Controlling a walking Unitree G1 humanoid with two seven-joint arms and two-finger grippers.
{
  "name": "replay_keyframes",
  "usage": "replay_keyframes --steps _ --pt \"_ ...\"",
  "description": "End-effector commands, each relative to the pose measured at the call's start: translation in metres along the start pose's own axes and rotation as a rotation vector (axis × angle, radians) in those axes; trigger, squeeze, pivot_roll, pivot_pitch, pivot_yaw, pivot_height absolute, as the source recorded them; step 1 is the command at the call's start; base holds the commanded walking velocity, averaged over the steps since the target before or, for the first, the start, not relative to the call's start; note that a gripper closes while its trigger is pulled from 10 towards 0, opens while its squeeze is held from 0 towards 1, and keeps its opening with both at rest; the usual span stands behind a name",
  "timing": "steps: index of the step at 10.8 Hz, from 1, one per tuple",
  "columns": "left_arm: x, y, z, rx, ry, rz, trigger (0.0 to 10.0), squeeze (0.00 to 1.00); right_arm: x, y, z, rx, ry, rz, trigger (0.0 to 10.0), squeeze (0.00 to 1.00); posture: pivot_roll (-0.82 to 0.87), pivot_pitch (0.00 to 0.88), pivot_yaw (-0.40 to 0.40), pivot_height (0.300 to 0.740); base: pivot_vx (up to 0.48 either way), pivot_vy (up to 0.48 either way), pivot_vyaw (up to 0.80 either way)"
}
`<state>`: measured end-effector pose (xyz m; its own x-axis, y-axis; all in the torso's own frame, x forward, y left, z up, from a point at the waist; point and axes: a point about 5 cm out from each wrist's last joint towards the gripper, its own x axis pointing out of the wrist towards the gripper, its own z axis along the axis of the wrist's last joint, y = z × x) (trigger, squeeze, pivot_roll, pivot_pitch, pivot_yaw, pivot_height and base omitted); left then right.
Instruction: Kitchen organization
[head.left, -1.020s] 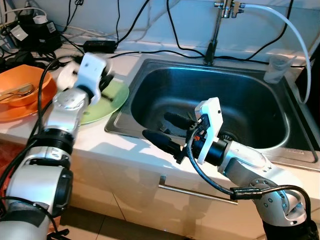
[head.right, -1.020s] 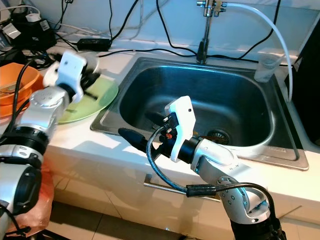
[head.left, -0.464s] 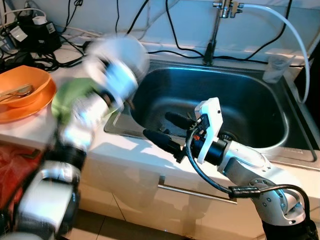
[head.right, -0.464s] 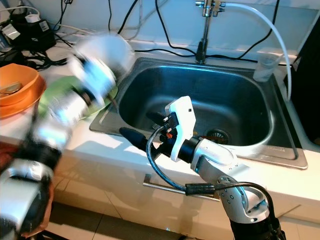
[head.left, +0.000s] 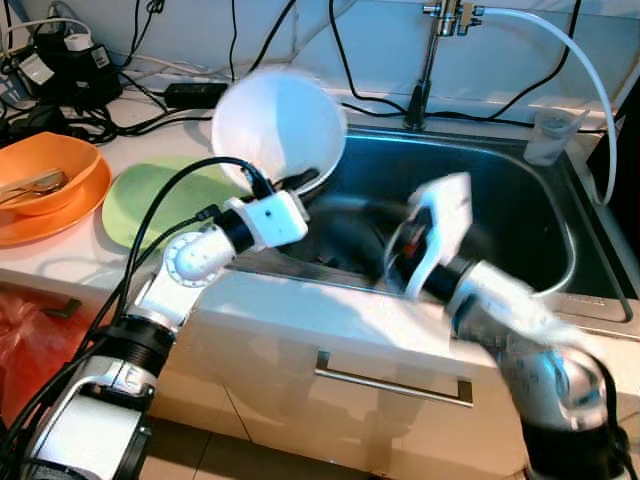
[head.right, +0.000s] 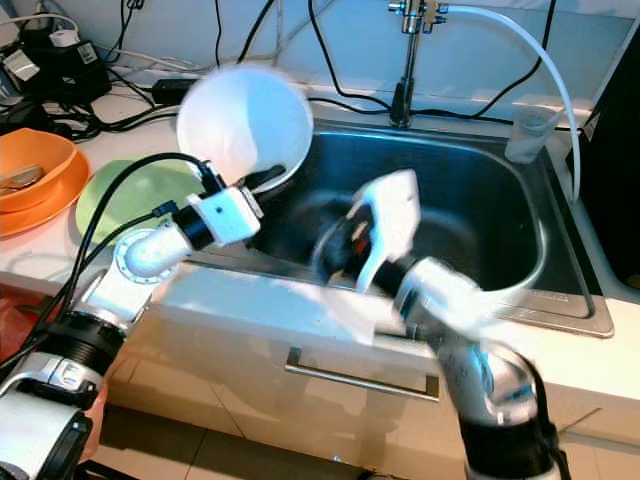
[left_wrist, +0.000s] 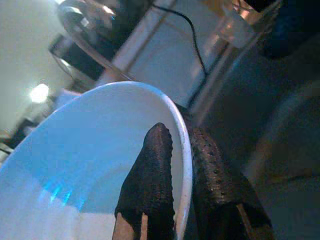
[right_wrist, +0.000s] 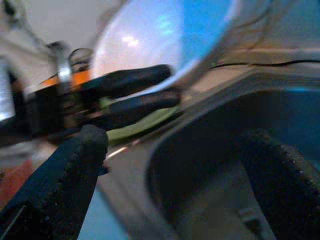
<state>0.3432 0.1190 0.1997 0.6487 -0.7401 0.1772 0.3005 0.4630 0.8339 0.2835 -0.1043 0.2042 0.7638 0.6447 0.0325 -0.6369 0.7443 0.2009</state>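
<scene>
A second ago the left claw was over the green plate on the bench; now it pinches the rim of a white bowl, one finger inside and one outside as the left wrist view shows, and has carried it tilted in the air to the sink's rim at about 10 o'clock of the basin. The plate lies bare on the bench, with the orange bowl at its 9 o'clock. The right claw, which hung steady over the near part of the basin, is now blurred with motion and has turned a little toward the white bowl; its fingers are spread wide, and its wrist view looks straight at the left claw and the bowl. By my reading the bowl is being brought across to the sink, perhaps for a handover or for setting down inside it; the thin rim grip on a tilted bowl could slip.
</scene>
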Motion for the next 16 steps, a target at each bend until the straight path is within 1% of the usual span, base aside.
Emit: replay_keyframes --steps 1,2,4,5,6,7,8,9,10,14,15,16 --pt "0.003 0.004 0.009 0.050 -0.052 0.031 0.0 0.00 0.001 -0.005 0.005 -0.001 -0.025 -0.028 10.0 0.00 -0.02 0.000 0.039 0.740 0.000 0.000 0.00" --pt "0.005 -0.005 0.013 0.054 -0.075 0.033 0.0 0.00 0.001 -0.012 0.014 -0.014 -0.051 -0.051 10.0 0.00 -0.03 0.000 0.035 0.740 0.000 0.000 0.00" --pt "0.010 -0.013 0.016 0.053 -0.091 0.050 0.0 0.00 0.002 -0.023 0.024 -0.034 -0.076 -0.080 10.0 0.00 -0.03 0.000 0.024 0.740 0.000 0.000 0.00" --pt "0.011 -0.014 0.017 0.055 -0.095 0.055 0.0 0.00 0.002 -0.024 0.026 -0.039 -0.079 -0.083 10.0 0.00 -0.03 0.000 0.024 0.740 0.000 0.000 0.00" --pt "0.015 -0.020 0.019 0.059 -0.104 0.051 0.0 0.00 0.003 -0.031 0.034 -0.053 -0.096 -0.094 10.0 0.00 -0.03 0.000 0.016 0.740 0.000 0.000 0.00" --pt "0.016 -0.022 0.020 0.062 -0.108 0.046 0.0 0.00 0.003 -0.034 0.037 -0.058 -0.101 -0.099 10.0 0.00 -0.03 0.000 0.016 0.740 0.000 0.000 0.00" --pt "0.021 -0.022 0.023 0.061 -0.117 0.070 0.0 0.00 0.003 -0.044 0.047 -0.083 -0.117 -0.137 10.0 0.00 -0.04 0.000 0.009 0.740 0.000 0.000 0.00" --pt "0.022 -0.021 0.024 0.060 -0.118 0.080 0.0 0.00 0.003 -0.047 0.049 -0.090 -0.120 -0.152 10.0 0.00 -0.04 0.000 0.006 0.740 0.000 0.000 0.00" --pt "0.023 -0.022 0.025 0.056 -0.116 0.095 0.0 0.00 0.003 -0.053 0.050 -0.100 -0.119 -0.193 10.0 1.00 -0.04 0.000 0.005 0.740 0.000 0.000 0.00" --pt "0.024 -0.023 0.026 0.061 -0.122 0.104 0.0 0.00 0.002 -0.064 0.054 -0.107 -0.125 -0.230 10.0 1.00 -0.04 0.000 0.005 0.740 0.000 0.000 0.00" --pt "0.025 -0.025 0.026 0.060 -0.122 0.100 0.0 0.00 0.002 -0.066 0.056 -0.107 -0.129 -0.223 10.0 1.00 -0.04 0.000 0.001 0.740 0.000 0.000 0.00" --pt "0.027 -0.030 0.027 0.062 -0.125 0.084 0.0 0.00 0.003 -0.066 0.059 -0.110 -0.132 -0.208 10.0 1.00 -0.04 0.000 0.000 0.740 0.000 0.000 0.00"
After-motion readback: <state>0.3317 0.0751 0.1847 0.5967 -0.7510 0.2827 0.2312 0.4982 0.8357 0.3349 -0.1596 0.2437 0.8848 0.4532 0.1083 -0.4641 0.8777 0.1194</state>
